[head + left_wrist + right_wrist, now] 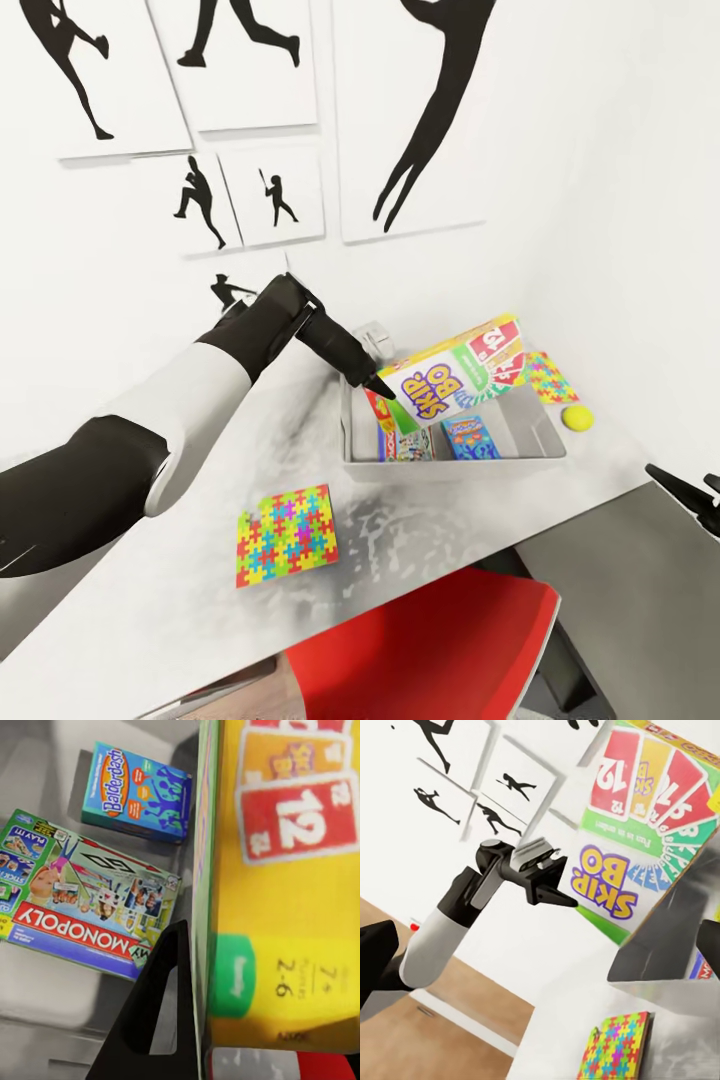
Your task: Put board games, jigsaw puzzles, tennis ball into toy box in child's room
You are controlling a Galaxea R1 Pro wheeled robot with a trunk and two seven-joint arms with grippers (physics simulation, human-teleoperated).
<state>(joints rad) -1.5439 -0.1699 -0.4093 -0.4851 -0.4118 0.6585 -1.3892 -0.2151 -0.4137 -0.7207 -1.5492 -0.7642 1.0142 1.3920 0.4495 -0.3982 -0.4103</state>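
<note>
Left gripper: black two-fingered left gripper (pixel 385 392) clamped on the lower edge of the Skip-Bo box, over the near-left part of the bin; one black finger (pixel 161 1009) lies flat against the box's side.
Skip-Bo box: thin yellow, green and red printed board game box reading "SKIP-BO" (pixel 463 381), held tilted above the bin, its far corner reaching past the rim.
Toy bin: light grey open plastic toy box with sloping walls (pixel 545 432), standing on the table near the wall.
Inside the bin: a flat Monopoly game box with a red band (pixel 82 900) lying on the floor of the bin, and a smaller blue Balderdash box (pixel 139 791) just beside it, apart from it.
Near puzzle: flat square jigsaw slab of yellow, red, blue, green and pink pieces (pixel 286 534) flat on the table, well apart from the bin, toward the robot.
Far puzzle: second multicoloured jigsaw slab (pixel 550 377) just beyond the bin's right end, partly behind the held box.
Ball: small yellow-green tennis ball (pixel 577 417) on the table just beside the bin's right wall.
Table: pale grey-white desk top (pixel 150 620).
Chair: red chair (pixel 440 655) tucked under the near edge.
Wall: black sports-silhouette prints (pixel 425 110).
Right gripper: black right gripper (pixel 690 495) at the frame's edge, off the table's right; cannot tell whether its fingers are apart or together.
</note>
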